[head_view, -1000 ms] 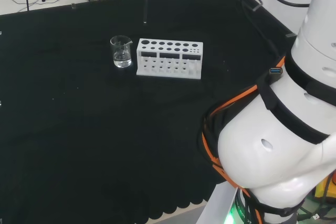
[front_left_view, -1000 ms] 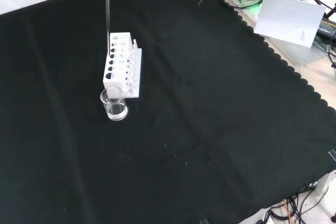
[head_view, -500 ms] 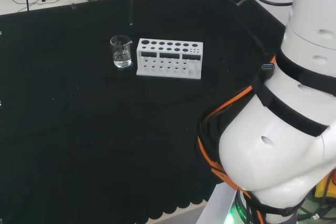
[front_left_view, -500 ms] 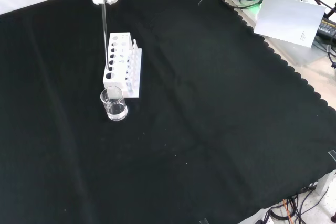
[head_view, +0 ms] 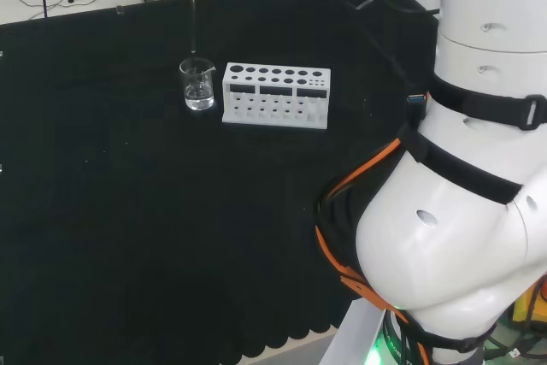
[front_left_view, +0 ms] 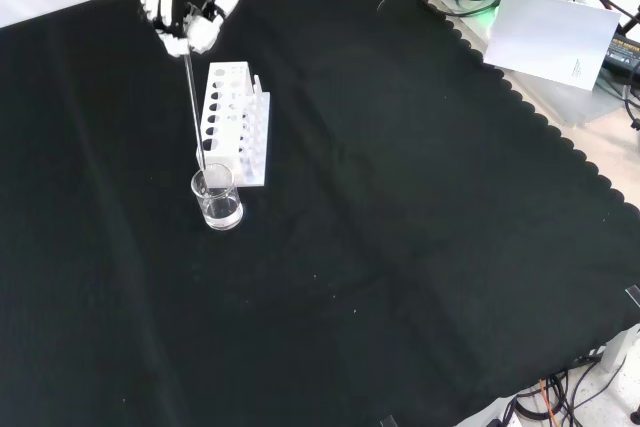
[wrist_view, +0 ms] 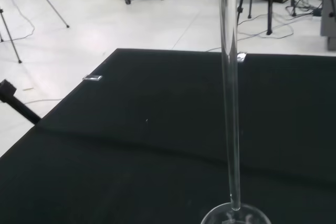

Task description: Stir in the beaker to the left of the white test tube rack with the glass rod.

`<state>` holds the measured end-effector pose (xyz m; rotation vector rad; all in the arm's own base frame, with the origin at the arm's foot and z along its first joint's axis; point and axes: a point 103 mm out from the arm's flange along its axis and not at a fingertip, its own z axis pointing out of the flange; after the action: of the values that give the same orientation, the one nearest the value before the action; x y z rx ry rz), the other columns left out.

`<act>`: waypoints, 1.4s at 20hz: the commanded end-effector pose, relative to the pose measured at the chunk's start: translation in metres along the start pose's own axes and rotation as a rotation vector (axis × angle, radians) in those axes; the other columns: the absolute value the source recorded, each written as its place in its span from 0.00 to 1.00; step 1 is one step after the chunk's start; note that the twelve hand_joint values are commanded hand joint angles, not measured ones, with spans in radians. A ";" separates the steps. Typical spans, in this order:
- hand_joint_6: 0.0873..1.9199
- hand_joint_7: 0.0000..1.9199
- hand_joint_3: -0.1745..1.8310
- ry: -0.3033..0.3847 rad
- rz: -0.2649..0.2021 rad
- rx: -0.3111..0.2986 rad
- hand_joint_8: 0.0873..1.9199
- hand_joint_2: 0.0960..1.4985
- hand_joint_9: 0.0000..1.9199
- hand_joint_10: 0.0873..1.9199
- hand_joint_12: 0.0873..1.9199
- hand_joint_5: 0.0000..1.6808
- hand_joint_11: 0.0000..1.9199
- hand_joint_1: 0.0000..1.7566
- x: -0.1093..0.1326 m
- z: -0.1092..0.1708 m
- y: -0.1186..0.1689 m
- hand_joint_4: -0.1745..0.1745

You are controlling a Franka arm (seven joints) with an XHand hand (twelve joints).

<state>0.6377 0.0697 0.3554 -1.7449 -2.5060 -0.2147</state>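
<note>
A small clear beaker (head_view: 197, 84) (front_left_view: 216, 197) with a little clear liquid stands on the black cloth, just left of the white test tube rack (head_view: 276, 95) in the head view. In the front view the rack (front_left_view: 232, 123) lies just behind it. The hand (front_left_view: 185, 9) is shut on a glass rod (front_left_view: 193, 107) that hangs nearly upright, its lower tip at the beaker's mouth. The head view shows the rod (head_view: 193, 14) above the beaker. In the wrist view the rod (wrist_view: 230, 103) runs down to the beaker's rim (wrist_view: 235, 215).
The arm's big white links (head_view: 461, 194) fill the right of the head view. Cables, white paper (front_left_view: 555, 32) and gear lie off the cloth's scalloped edge at the front view's upper right. Bare black cloth (front_left_view: 400, 247) surrounds the beaker and rack.
The hand has carried the rod leftward in the head view, from above the rack's end to over the beaker, and it has come lower, so more of the hand shows in the front view.
</note>
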 end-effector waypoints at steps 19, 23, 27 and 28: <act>0.01 0.63 0.00 0.035 -0.006 0.113 0.47 0.72 0.90 0.32 0.40 0.79 0.69 0.75 -0.016 0.069 0.015 0.00; 0.01 0.63 0.00 0.042 -0.011 0.132 0.47 0.71 0.90 0.32 0.40 0.79 0.68 0.75 -0.015 0.080 0.018 0.00; 0.01 0.63 0.00 0.051 -0.015 0.141 0.47 0.71 0.90 0.32 0.40 0.79 0.68 0.75 -0.016 0.086 0.018 0.00; 0.01 0.63 0.00 0.051 -0.013 0.141 0.47 0.71 0.90 0.32 0.40 0.79 0.68 0.75 -0.017 0.086 0.017 0.00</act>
<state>0.6618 0.0744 0.2724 -1.6581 -2.4376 -0.0847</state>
